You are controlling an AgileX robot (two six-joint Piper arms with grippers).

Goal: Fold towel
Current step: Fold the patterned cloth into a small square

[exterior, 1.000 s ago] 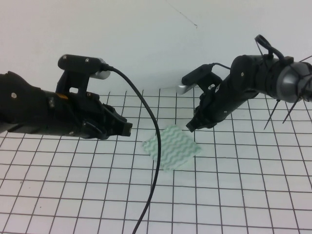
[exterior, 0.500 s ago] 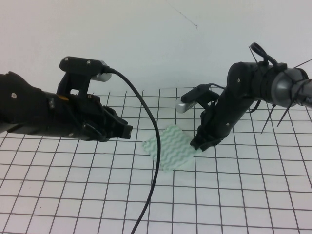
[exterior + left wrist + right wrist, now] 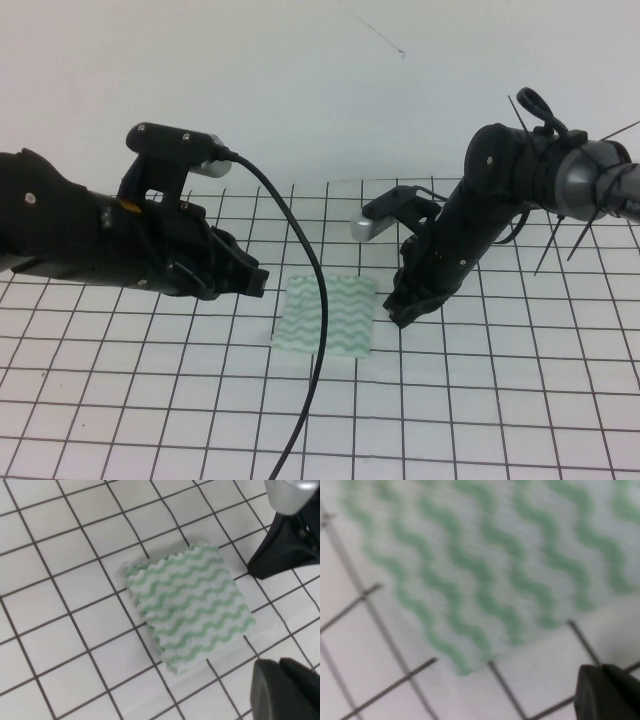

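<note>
A: White gridded surface (image 3: 500,400), pale wall behind. Towel?
B: Green-striped towel (image 3: 326,315) lies flat at mid-frame, layered edges showing.
A: And the left hand (image 3: 257,280)?
B: Pressed together, empty, hovering just left of the towel.
A: The right hand (image 3: 400,310)?
B: Pressed together too, empty, tip low beside the towel's right edge.

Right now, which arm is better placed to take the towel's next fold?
Right, probably: the right gripper, shut, sits low beside the towel; the left gripper, also shut, hangs higher off its other side.
</note>
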